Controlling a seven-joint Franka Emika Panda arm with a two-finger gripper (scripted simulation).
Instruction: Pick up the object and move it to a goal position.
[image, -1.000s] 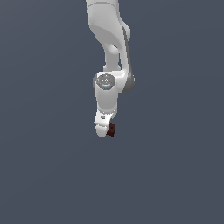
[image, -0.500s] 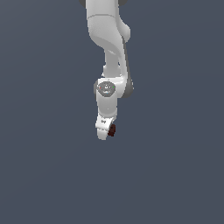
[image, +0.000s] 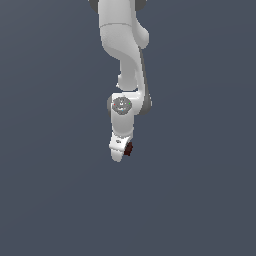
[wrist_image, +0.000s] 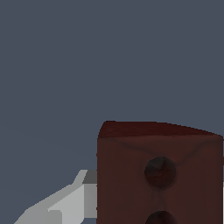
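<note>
The dark maroon block (image: 128, 149) sits at the tip of my white gripper (image: 122, 151), carried above the grey floor in the exterior view. In the wrist view the block (wrist_image: 159, 173) fills much of the picture, with dark round dots on its near face. One grey-white finger (wrist_image: 65, 203) presses against its side; the other finger is hidden behind the block. The gripper is shut on the block.
The white arm (image: 125, 50) hangs down from the top of the exterior view. A plain dark grey floor (image: 50, 200) lies all around. No goal marker shows in either view.
The arm's lower part has moved slightly lower in the exterior view with the block still held. The block stays at the gripper tip.
</note>
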